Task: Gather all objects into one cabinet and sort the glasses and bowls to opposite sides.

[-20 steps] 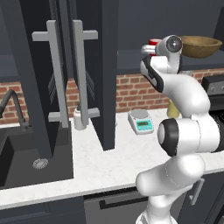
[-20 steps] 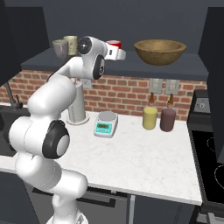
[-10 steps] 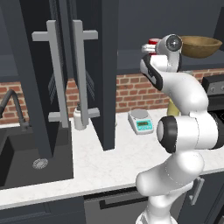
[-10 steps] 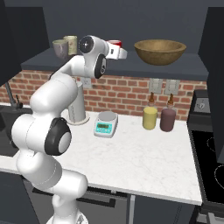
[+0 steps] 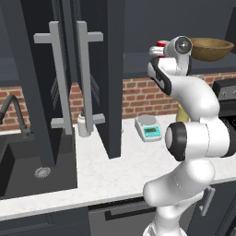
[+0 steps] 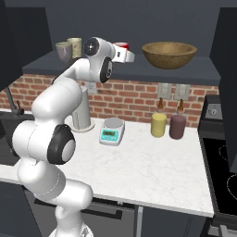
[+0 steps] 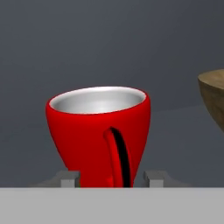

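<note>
1. Dark cabinet [image 6: 125,74] is standing open above a marble counter [image 6: 139,171] and brick wall; its shelf is running wide, with bare room between the items.
2. Arm is reaching up to the shelf, gripper [image 7: 109,178] sitting level with it.
3. Wooden bowl [image 6: 169,54] is sitting upright at the shelf's right, apart from the mug, looking empty.
4. Red mug [image 7: 99,133] is standing upright mid-shelf, handle facing the hand, empty inside.
5. Fingers [image 7: 68,178] are flanking the mug's base, close on both sides; whether they are gripping I cannot tell.
6. Speckled mug [image 6: 75,46] and cream mug [image 6: 63,50] are sitting together at the shelf's left end.
</note>
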Tool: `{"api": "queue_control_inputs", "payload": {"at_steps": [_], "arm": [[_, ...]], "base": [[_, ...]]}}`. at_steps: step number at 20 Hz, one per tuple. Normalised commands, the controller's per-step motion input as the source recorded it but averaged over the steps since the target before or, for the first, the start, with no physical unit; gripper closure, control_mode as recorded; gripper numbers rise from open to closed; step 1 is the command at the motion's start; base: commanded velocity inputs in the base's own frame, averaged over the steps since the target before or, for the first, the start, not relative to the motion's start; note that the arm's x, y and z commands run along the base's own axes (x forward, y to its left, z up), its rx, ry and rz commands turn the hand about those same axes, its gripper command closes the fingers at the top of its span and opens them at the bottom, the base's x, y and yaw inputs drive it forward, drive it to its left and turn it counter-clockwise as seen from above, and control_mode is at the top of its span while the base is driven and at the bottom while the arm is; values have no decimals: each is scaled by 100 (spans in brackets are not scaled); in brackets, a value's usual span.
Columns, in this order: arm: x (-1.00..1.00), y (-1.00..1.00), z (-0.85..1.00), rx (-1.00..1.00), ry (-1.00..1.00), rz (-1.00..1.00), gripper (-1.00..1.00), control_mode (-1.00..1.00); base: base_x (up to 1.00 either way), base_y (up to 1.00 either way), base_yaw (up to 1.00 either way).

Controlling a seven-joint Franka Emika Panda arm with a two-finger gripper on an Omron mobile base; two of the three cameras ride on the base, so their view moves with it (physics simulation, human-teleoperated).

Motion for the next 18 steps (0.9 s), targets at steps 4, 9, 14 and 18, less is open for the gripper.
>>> {"api": "queue_control_inputs", "payload": {"at_steps": [4, 9, 14, 18], "arm": [[0, 0, 0, 0, 0, 0, 100, -100], [0, 0, 0, 0, 0, 0, 100, -100], [-7, 0, 0, 0, 0, 0, 100, -100], [-23, 0, 0, 0, 0, 0, 100, -100]], "base": [[0, 0, 0], [0, 0, 0], [0, 0, 0], [0, 0, 0]]}}
